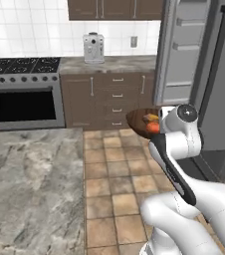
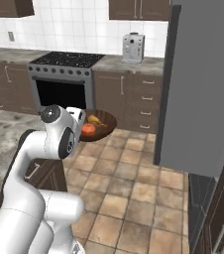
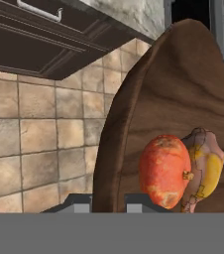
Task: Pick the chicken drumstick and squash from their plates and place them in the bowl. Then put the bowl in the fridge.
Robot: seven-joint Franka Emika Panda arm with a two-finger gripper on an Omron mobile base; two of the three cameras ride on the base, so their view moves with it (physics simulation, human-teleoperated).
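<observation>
My gripper (image 3: pixel 109 202) is shut on the near rim of the dark brown wooden bowl (image 3: pixel 173 89), holding it in the air above the tiled floor. In the bowl lie the orange-red squash (image 3: pixel 164 168) and, touching it, the yellowish chicken drumstick (image 3: pixel 207 166). From the left base view the bowl (image 1: pixel 138 120) sticks out from behind my hand away from the fridge (image 1: pixel 184 55), whose pale inside and shelves are open to view. On the right base view the bowl (image 2: pixel 104 124) carries the squash (image 2: pixel 88 129), and the fridge door (image 2: pixel 203 84) stands to its right. The plates are out of view.
A marble counter (image 1: pixel 30 184) fills the lower left. A steel stove (image 1: pixel 24 94) and dark brown cabinets (image 1: pixel 104 97) line the back wall, with a coffee machine (image 1: pixel 93 48) on the worktop. Tiled floor (image 2: pixel 129 188) lies between me and the fridge.
</observation>
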